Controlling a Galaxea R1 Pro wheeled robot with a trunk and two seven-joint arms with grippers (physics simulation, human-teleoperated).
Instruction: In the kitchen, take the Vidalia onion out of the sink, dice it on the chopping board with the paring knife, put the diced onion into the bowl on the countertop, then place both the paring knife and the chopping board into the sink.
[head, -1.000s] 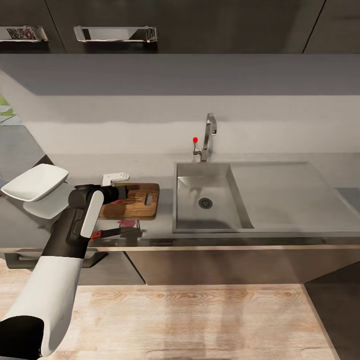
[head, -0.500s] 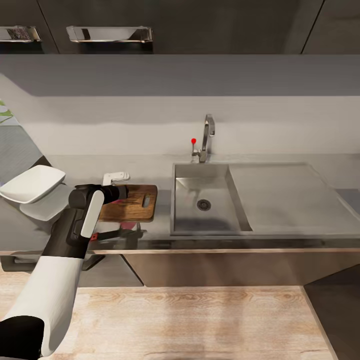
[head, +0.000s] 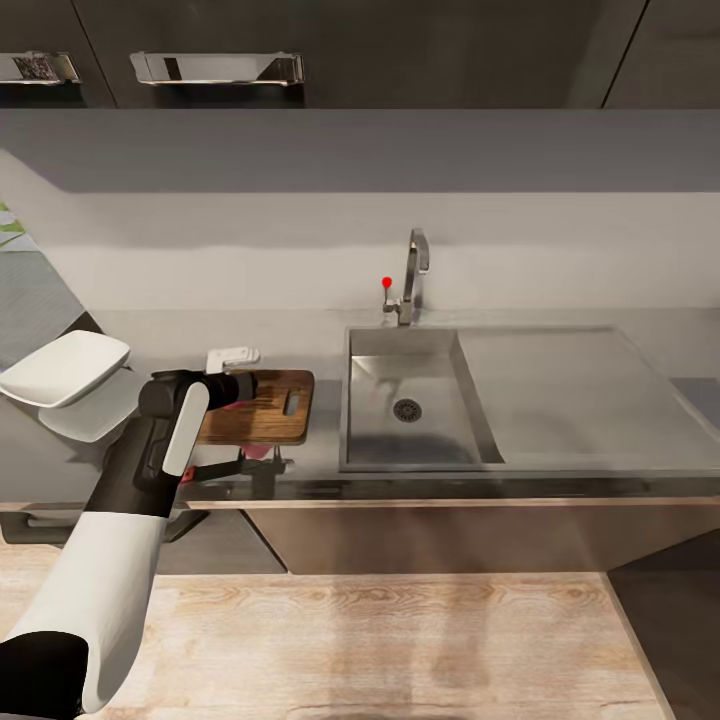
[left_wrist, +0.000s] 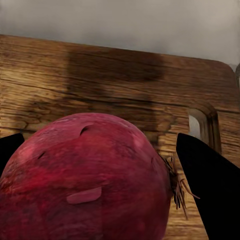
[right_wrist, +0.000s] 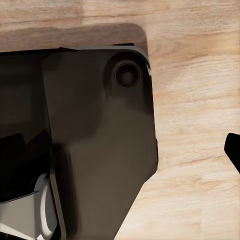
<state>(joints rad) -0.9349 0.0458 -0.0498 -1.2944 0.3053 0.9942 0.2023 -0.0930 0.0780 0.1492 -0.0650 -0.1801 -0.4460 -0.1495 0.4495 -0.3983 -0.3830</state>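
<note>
Left claw (left_wrist: 100, 165): closed around the dark red onion (left_wrist: 85, 175), one black finger (left_wrist: 212, 185) on each flank, held over the chopping board (left_wrist: 120, 85).
Right claw: a black fingertip (right_wrist: 233, 150) shows over the wooden floor (right_wrist: 195, 110); cannot tell its state.
Chopping board: on the counter (head: 600, 340), at 9 o'clock of the sink (head: 410, 400).
Bowl (head: 65, 365): white, at 9 o'clock of the board.
</note>
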